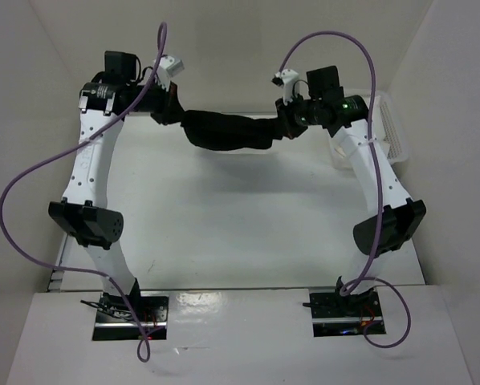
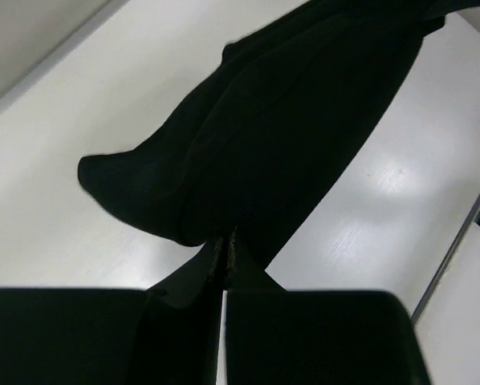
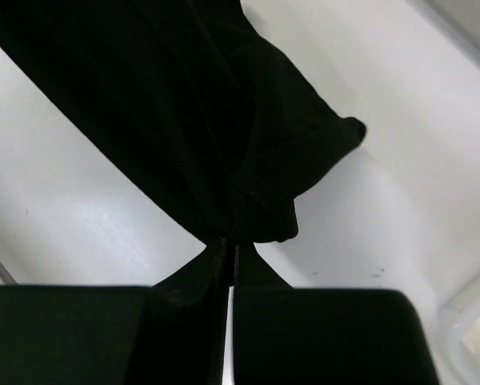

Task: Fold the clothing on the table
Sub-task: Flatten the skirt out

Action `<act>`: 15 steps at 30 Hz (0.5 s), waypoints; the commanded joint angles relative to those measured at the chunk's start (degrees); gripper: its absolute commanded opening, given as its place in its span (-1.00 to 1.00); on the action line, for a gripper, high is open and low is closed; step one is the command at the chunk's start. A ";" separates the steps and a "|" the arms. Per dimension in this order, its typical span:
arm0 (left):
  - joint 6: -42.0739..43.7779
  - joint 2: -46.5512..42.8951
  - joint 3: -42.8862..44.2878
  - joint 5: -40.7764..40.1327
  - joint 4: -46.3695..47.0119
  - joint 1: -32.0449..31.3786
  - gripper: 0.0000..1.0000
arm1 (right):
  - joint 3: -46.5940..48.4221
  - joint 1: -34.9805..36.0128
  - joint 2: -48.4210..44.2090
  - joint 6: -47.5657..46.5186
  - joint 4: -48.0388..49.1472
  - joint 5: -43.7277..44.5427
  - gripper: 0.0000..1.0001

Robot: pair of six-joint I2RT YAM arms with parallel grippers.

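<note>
Left gripper (image 1: 174, 112) and right gripper (image 1: 282, 124) are clamping the black clothing (image 1: 228, 132) by its ends, stretching it above the table (image 1: 224, 224); lowering it flat is probably coming next.

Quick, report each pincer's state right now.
Left pincer: closed, holding one end of the plain black soft fabric garment.
Right pincer: closed, holding the other end of the same garment.

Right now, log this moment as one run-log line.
left claw: shut on clothing | right claw: shut on clothing | clothing: strung between them, over table
</note>
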 commanded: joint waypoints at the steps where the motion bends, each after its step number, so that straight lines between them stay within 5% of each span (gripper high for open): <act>1: 1.03 -7.22 -18.99 2.08 2.63 -0.22 -1.00 | -13.22 0.21 -5.97 -2.64 2.85 2.23 -1.00; 9: 2.17 -22.61 -60.44 -3.53 9.85 -3.12 -0.93 | -38.40 7.68 -12.05 -6.51 -2.23 1.89 -1.00; 15: 4.81 -27.53 -68.93 -2.75 7.13 -3.64 -0.48 | -42.81 15.39 -8.29 -13.36 -13.40 -2.34 -0.85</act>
